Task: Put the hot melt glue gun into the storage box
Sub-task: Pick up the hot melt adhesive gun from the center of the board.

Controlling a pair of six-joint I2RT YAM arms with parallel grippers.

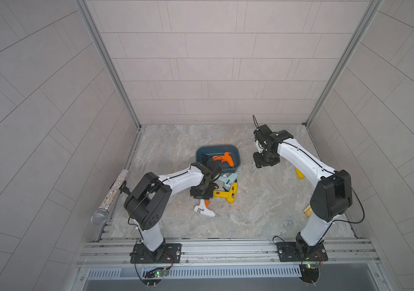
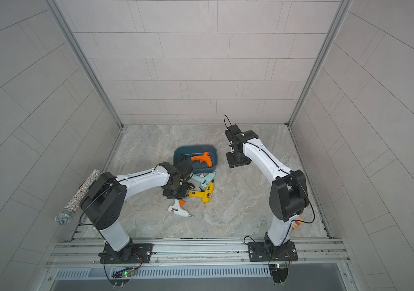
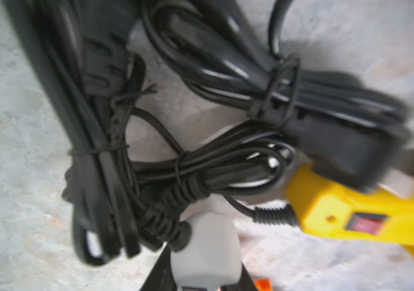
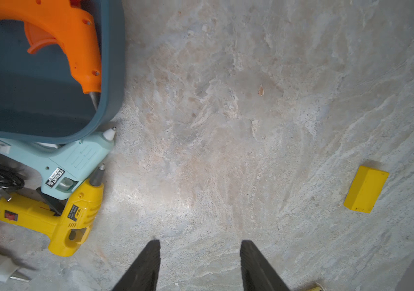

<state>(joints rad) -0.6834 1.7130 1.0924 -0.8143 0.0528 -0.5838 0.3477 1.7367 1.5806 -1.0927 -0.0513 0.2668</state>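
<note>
The dark teal storage box (image 1: pixel 216 146) (image 2: pixel 195 146) (image 4: pixel 115 63) holds an orange hot melt glue gun (image 1: pixel 223 159) (image 2: pixel 202 158) (image 4: pixel 74 32). In front of it lie a pale teal gun (image 1: pixel 228 179) (image 4: pixel 69 158), a yellow gun (image 1: pixel 227 192) (image 3: pixel 364 214) (image 4: pixel 57 216) and a white gun (image 1: pixel 204 208) (image 2: pixel 178 208). My left gripper (image 1: pixel 200 196) (image 3: pixel 204 264) points down over the pile and is shut on the white gun's handle (image 3: pixel 205 247). To the right of the box, my right gripper (image 1: pixel 263 163) (image 4: pixel 199 243) hangs open and empty over bare table.
Bundled black power cords (image 3: pixel 105 151) lie tangled beside the guns. A yellow block (image 1: pixel 299 173) (image 4: pixel 366 192) sits under the right arm. A glittery microphone (image 1: pixel 111 199) (image 2: pixel 80 199) leans at the left wall. A small striped item (image 1: pixel 308 210) is near the right arm's base.
</note>
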